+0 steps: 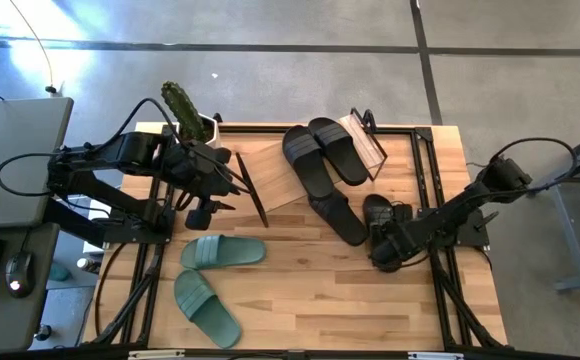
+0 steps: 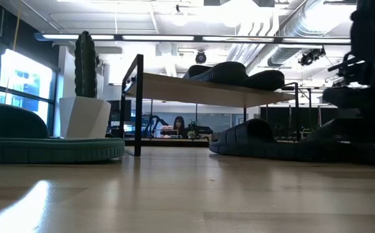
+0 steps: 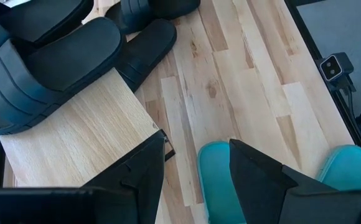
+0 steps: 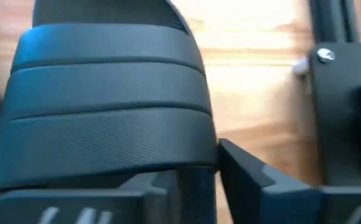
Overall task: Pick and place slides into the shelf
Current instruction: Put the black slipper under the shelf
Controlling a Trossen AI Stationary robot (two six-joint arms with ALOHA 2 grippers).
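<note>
The shelf [image 1: 280,175] stands at the table's far middle with two black slides [image 1: 322,150] lying on its top board. A third black slide [image 1: 337,217] lies sole-down on the table just in front of it. My right gripper [image 1: 382,252] is down at a fourth black slide [image 1: 378,213] near the right edge, and its fingers [image 4: 199,168] are closing on that slide's strap [image 4: 106,118]. Two green slides [image 1: 222,250] [image 1: 207,307] lie at the near left. My left gripper [image 1: 220,195] hangs open above the table beside the shelf, over a green slide [image 3: 215,180]. My right gripper has the side edge of the black slide's broad strap [image 4: 206,146] between its two fingers, one finger [image 4: 249,174] outside the strap and the other under it. It comes slanting down from the table's right. The slide lies on the table.
A cactus in a white pot [image 1: 185,115] stands at the far left corner behind my left arm. Black frame rails [image 1: 425,170] run along the table's right side close to my right arm. Bare wood lies in the near middle [image 1: 320,300].
</note>
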